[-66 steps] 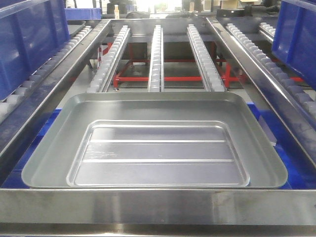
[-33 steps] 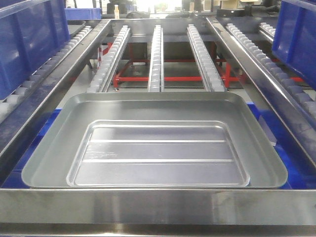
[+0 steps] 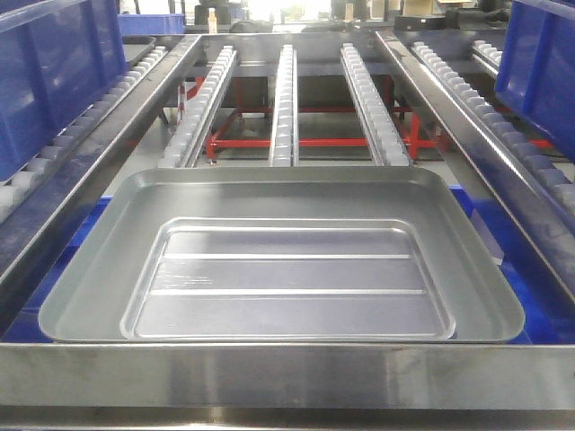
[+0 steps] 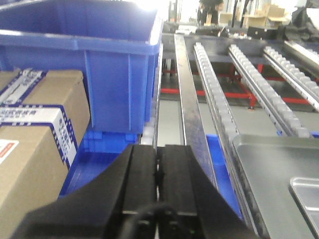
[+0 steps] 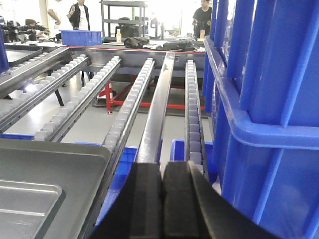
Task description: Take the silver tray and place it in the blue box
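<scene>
The silver tray lies flat in the middle of the front view, empty, with two ribs across its floor. Strips of a blue box show beneath it along its left and right sides; I cannot tell if the tray rests on the box. Neither gripper shows in the front view. My left gripper is shut and empty, left of the tray's corner, over a steel rail. My right gripper is shut and empty, right of the tray's corner.
Roller rails run away from the tray toward the back. Tall blue crates stand at the left and right. Cardboard cartons sit left of my left gripper. A steel bar crosses the front. People stand far back.
</scene>
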